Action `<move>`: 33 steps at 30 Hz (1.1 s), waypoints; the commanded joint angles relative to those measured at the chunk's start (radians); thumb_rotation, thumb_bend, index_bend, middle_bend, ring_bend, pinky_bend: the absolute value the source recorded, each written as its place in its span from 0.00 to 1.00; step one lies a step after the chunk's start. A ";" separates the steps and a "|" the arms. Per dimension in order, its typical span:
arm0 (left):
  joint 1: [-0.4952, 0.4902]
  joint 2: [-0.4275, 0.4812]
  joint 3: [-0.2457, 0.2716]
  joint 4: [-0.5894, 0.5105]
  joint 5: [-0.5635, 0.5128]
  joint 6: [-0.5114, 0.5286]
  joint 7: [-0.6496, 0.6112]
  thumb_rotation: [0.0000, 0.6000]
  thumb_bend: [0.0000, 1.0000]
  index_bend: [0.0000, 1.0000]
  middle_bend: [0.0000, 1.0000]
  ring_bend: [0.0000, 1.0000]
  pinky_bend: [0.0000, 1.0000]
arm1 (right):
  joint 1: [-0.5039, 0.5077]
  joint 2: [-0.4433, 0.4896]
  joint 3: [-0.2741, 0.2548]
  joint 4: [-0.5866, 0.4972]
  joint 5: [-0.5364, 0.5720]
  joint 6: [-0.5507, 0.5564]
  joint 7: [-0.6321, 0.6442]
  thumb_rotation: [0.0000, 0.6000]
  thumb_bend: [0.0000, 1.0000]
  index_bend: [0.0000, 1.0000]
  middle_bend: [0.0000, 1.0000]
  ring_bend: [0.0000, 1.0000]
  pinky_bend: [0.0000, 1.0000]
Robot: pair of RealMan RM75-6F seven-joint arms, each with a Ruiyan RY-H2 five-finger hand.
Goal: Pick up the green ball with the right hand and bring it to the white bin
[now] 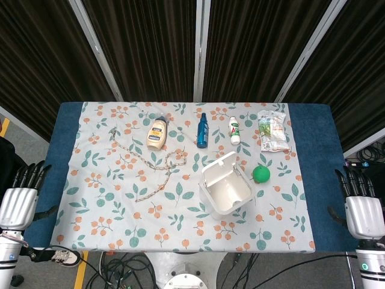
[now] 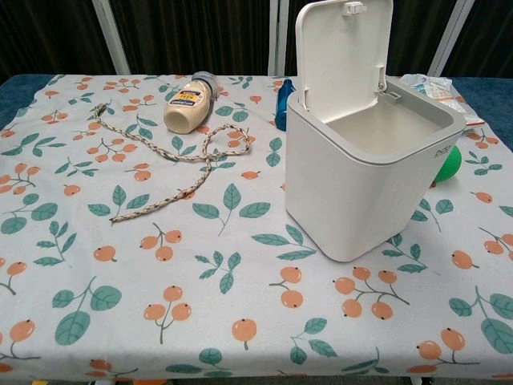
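Note:
The green ball (image 1: 261,174) lies on the patterned tablecloth just right of the white bin (image 1: 224,186); in the chest view only a sliver of the ball (image 2: 449,164) shows behind the bin (image 2: 369,172). The bin's lid stands open and its inside looks empty. My right hand (image 1: 363,205) hangs off the table's right edge, well to the right of the ball, fingers extended and holding nothing. Off the left edge my left hand (image 1: 21,195) rests the same way, empty. Neither hand appears in the chest view.
Along the back of the table lie a mayonnaise bottle (image 1: 157,133), a blue bottle (image 1: 203,130), a small white bottle (image 1: 234,130) and a clear snack packet (image 1: 272,133). A braided rope (image 1: 150,165) sprawls left of the bin. Blue table edge (image 1: 319,156) borders the cloth.

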 commanded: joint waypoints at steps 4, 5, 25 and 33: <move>-0.005 0.001 -0.001 0.006 0.003 -0.003 -0.001 1.00 0.00 0.07 0.03 0.00 0.05 | 0.009 -0.005 0.007 0.011 0.017 -0.019 0.012 1.00 0.13 0.00 0.00 0.00 0.00; -0.004 0.001 -0.001 0.005 0.001 -0.003 -0.003 1.00 0.00 0.07 0.03 0.00 0.05 | 0.011 -0.007 0.007 0.012 0.021 -0.027 0.011 1.00 0.13 0.00 0.00 0.00 0.00; -0.008 -0.006 0.015 -0.014 -0.005 -0.029 0.018 1.00 0.00 0.07 0.03 0.00 0.05 | 0.269 -0.031 0.063 0.029 0.145 -0.412 -0.175 1.00 0.13 0.00 0.00 0.00 0.06; -0.008 -0.004 0.013 -0.013 -0.023 -0.036 0.014 1.00 0.00 0.07 0.03 0.00 0.05 | 0.394 -0.133 0.069 0.079 0.242 -0.575 -0.274 1.00 0.15 0.00 0.00 0.00 0.19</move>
